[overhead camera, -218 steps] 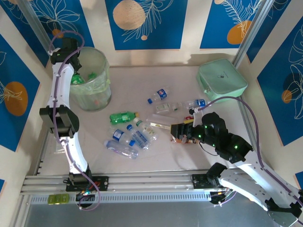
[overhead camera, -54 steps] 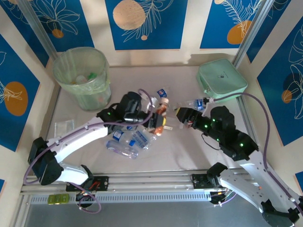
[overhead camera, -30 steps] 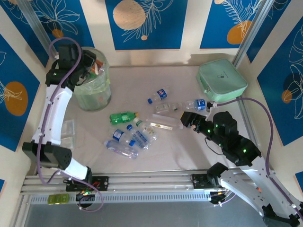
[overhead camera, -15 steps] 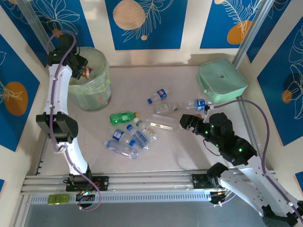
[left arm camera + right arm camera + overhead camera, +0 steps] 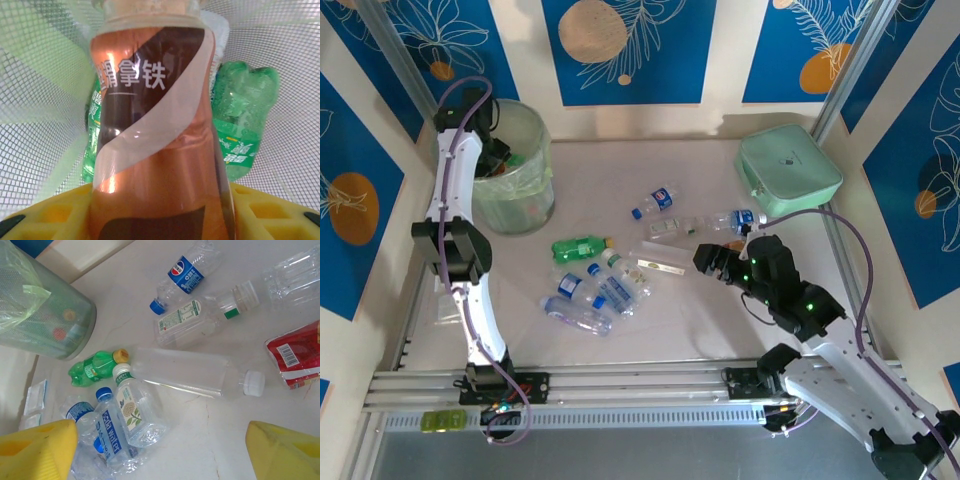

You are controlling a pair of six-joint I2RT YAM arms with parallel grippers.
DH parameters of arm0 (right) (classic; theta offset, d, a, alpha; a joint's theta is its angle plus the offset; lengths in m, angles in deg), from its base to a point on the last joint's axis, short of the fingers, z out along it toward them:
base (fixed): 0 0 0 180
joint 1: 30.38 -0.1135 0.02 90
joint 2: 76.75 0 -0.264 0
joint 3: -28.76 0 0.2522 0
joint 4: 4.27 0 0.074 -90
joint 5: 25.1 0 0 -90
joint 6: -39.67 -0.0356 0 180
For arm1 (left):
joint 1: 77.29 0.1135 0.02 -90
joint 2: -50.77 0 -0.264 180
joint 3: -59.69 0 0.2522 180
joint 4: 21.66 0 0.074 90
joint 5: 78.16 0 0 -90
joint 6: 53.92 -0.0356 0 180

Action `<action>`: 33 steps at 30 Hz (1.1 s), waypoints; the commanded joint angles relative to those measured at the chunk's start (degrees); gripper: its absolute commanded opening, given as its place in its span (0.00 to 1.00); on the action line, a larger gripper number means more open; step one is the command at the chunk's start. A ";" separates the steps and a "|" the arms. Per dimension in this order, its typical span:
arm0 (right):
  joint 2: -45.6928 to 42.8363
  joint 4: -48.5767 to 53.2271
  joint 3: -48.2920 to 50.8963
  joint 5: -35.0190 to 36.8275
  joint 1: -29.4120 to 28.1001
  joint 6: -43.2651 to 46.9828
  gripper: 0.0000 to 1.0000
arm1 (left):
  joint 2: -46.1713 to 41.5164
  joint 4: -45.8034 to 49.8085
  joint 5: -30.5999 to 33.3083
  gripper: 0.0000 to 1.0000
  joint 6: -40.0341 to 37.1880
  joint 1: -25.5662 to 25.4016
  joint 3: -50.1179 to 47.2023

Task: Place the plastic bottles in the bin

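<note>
A pale surface (image 5: pixel 660 320) lies between cream walls hung with blue leaf-print panels (image 5: pixel 620 50). The bin (image 5: pixel 525 200) stands upper left, a mint case (image 5: pixel 787 170) upper right. Loose plastic bottles (image 5: pixel 578 246) litter the middle. The left claw (image 5: pixel 155 220) seems to be releasing a brown bottle (image 5: pixel 150 125) within the bin; the right claw (image 5: pixel 160 450) hangs open above the bottles.

pale table (image 5: pixel 670 325), scattered bottles (image 5: pixel 612 287), bin (image 5: pixel 523 205), mint case (image 5: pixel 788 168)

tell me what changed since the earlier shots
The left gripper carried the brown-labelled plastic bottle from the middle of the table up into the round green-lined bin, and is now releasing it. The open right gripper barely shifted. The loose clear and green bottles stayed put.
</note>
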 commanded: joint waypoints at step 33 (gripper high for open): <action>8.29 6.55 -7.16 -2.85 0.42 3.77 0.81 | -38.98 -12.19 5.41 0.81 -10.68 -20.85 -27.13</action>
